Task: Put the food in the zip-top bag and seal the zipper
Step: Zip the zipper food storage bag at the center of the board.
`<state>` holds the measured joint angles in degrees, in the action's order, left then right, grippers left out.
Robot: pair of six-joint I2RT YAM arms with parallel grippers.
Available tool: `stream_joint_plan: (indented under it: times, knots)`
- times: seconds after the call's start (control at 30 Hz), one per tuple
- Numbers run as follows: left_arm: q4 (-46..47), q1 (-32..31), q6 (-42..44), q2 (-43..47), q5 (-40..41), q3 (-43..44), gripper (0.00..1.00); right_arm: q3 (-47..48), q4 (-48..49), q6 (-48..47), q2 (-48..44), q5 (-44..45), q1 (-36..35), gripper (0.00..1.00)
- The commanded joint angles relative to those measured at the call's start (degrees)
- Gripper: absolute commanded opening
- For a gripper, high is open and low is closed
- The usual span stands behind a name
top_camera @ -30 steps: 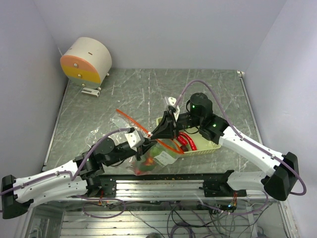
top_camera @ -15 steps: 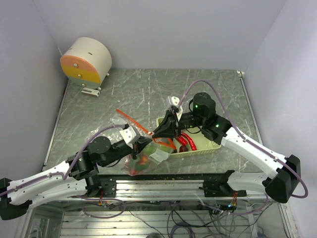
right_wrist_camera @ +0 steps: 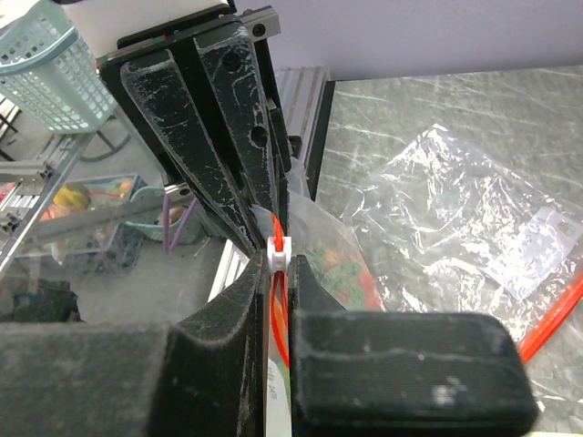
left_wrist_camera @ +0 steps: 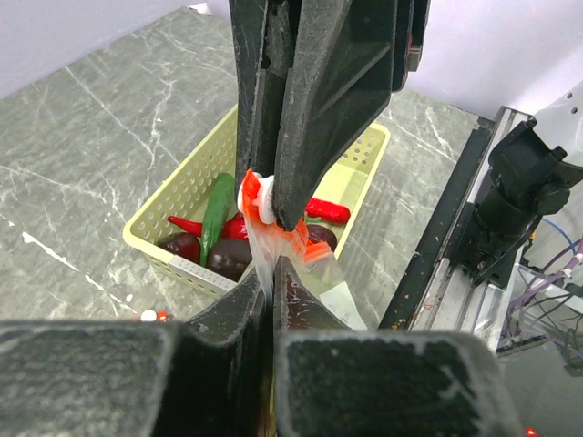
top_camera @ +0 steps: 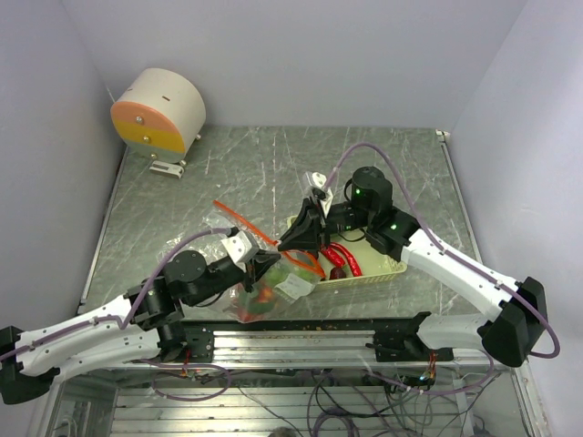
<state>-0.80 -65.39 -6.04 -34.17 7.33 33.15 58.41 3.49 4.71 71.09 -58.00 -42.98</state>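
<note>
Both hands are pinched shut, tip to tip, at the mouth of the zip-top bag (top_camera: 273, 289) by the tabletop's (top_camera: 228, 173) front edge. Left hand (left_wrist_camera: 272, 273) nips the clear film just under the zipper (right_wrist_camera: 276, 309), and right hand (right_wrist_camera: 281, 273) clamps the zipper at its white slider (left_wrist_camera: 260, 196). Some food (top_camera: 264, 296) is inside the bag; red chilis (left_wrist_camera: 323, 211), a green one (left_wrist_camera: 217, 205) & dark purple pcs (left_wrist_camera: 228, 257) lie in the basket (left_wrist_camera: 182, 196) just to the right
</note>
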Motion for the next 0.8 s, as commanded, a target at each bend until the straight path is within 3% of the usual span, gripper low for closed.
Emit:
stream_joint_plan:
  times: [0.0, 0.07, 0.13, 0.2, 0.27, 0.33, 0.37, 0.77]
  knots:
    - [2.78, -0.14, 0.32, 0.0, -1.29, 2.7, 0.17, -0.4, 0.33, -0.99, -0.76, -1.69, 0.79, 0.0]
    - [2.62, -0.13, 0.46, 0.15, -1.74, 2.83, 0.22, -0.38, -1.1, -2.22, -1.37, -2.56, 0.73, 0.0]
    - [2.12, -0.1, 0.55, 0.38, -1.64, 3.12, 0.37, -0.4, -2.21, -3.2, -1.68, -3.42, 0.71, 0.0]
    - [1.29, -0.11, 1.12, 0.34, -1.87, 3.68, 0.39, -0.48, -2.53, -3.56, -1.88, -3.78, 0.78, 0.0]
    - [0.85, -0.1, 1.5, 0.08, -2.13, 4.29, 0.35, -0.54, -2.61, -3.57, -1.89, -3.88, 0.77, 0.0]
    - [0.92, -0.1, 1.8, -0.32, -2.44, 4.8, 0.13, -0.55, -2.42, -3.42, -1.71, -4.17, 0.76, 0.0]
    - [0.92, -0.12, 1.9, -0.52, -2.43, 4.89, 0.08, -0.58, -2.54, -3.39, -1.59, -4.22, 0.79, 0.0]
    - [-0.23, -0.1, 0.9, 3.37, 0.23, 5.5, 0.07, -0.66, -6.48, -6.67, -0.63, 0.2, 0.81, 0.0]
